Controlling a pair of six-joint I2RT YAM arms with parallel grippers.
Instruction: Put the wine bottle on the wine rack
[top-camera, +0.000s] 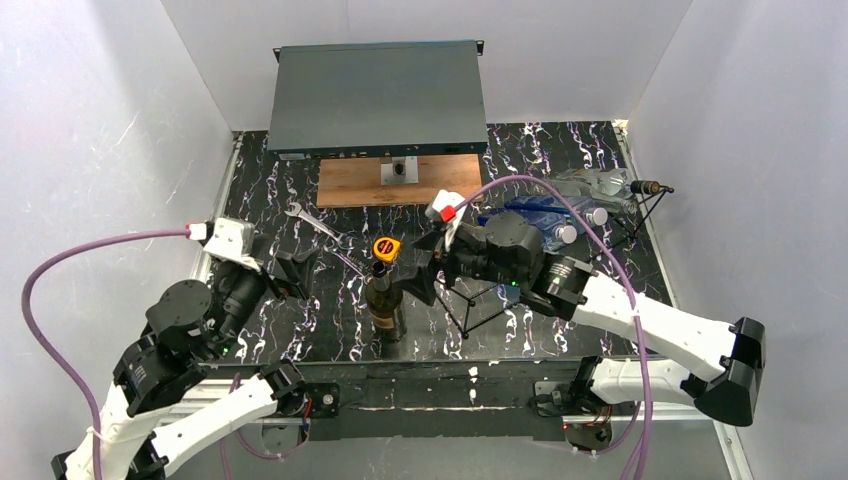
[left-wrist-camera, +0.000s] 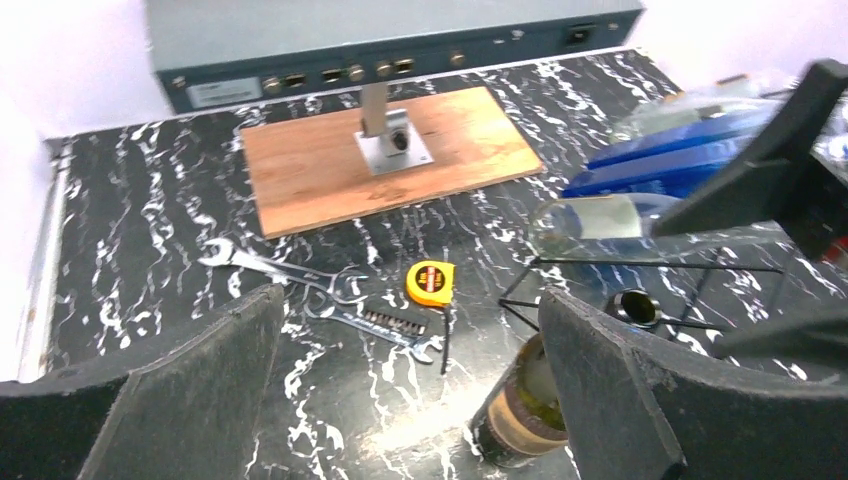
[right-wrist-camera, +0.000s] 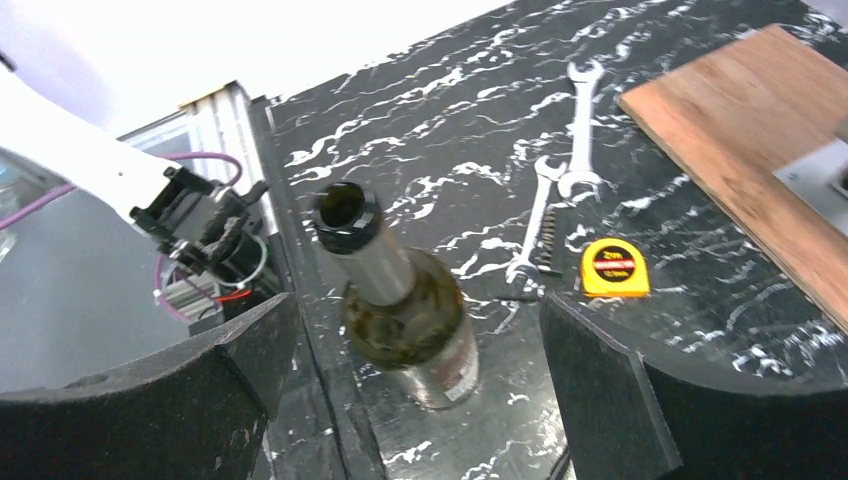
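Observation:
The wine bottle (top-camera: 384, 302) is dark green glass with an open mouth, standing upright near the table's front edge. My left gripper (top-camera: 293, 273) is open to its left, clear of it. In the left wrist view the bottle (left-wrist-camera: 515, 415) shows partly behind the right finger, outside the gripper (left-wrist-camera: 410, 335). My right gripper (top-camera: 427, 270) is open just right of the bottle. In the right wrist view the bottle (right-wrist-camera: 405, 320) stands in the gap of the gripper (right-wrist-camera: 417, 315), touching neither finger. The wine rack (top-camera: 462, 328), thin black wire, runs to the back right; its bar (left-wrist-camera: 650, 264) shows.
A clear bottle (left-wrist-camera: 600, 215) and blue bottles (top-camera: 530, 208) lie on the rack's far part. A yellow tape measure (top-camera: 386, 248), wrenches (top-camera: 312, 222) and a bit strip (left-wrist-camera: 395, 320) lie behind the wine bottle. A wooden board (top-camera: 400, 182) and a grey box (top-camera: 378, 95) sit at the back.

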